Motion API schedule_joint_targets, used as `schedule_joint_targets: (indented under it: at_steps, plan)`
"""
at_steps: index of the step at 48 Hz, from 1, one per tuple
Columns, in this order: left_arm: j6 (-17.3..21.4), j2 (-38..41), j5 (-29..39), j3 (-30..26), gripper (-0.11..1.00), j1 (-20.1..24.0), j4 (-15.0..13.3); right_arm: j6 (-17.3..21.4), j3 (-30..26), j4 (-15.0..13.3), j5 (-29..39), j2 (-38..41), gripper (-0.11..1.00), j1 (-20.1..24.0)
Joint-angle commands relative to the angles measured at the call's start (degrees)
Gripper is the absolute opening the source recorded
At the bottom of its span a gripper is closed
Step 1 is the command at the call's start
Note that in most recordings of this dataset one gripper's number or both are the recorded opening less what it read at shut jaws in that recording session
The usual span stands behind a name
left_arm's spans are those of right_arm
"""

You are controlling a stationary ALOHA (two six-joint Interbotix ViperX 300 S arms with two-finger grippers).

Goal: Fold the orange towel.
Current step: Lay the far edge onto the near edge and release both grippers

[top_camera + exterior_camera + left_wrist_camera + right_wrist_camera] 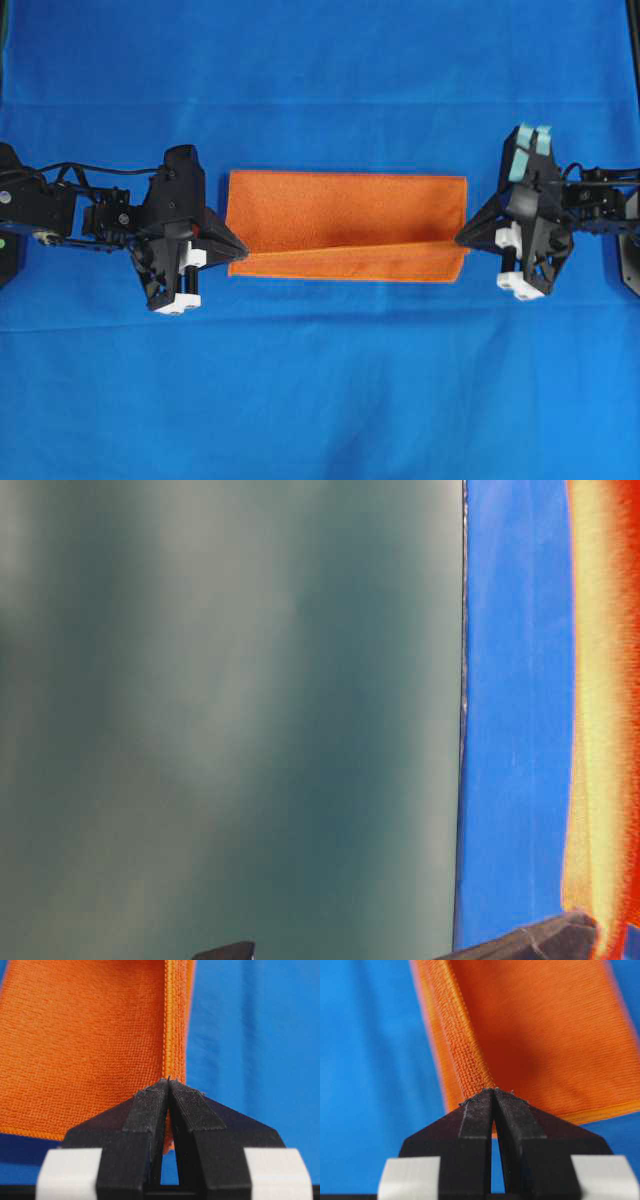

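Your left tool [238, 243] and right tool [462, 240] were both clamped on the orange towel [345, 215], stretched between them over the blue cloth [320, 380]. First fold half over; laying flat remained.

No text, label, brand, number or sign could be read in any of the views.
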Motion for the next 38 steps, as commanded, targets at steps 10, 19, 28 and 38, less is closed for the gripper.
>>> schedule_joint_targets:
  at_steps: [10,19,28,38]
  plan:
    - [0.00,1.41,-0.88,-1.23,0.01,-0.53,0.09,-0.09,-1.32,0.79,-0.79,2.81,0.02,0.35]
    - [0.18,4.31,-3.34,-2.46,0.01,-0.26,0.09,-0.09,-1.58,0.97,-2.46,4.66,0.02,0.35]
    - [0.26,4.66,-3.34,-2.37,0.01,-0.09,0.09,-0.09,-2.02,1.76,-2.46,5.10,0.02,0.35]
    - [0.09,4.31,-3.16,-2.20,0.30,-0.09,0.00,-0.09,-2.37,2.37,-2.37,5.10,0.06,0.62]
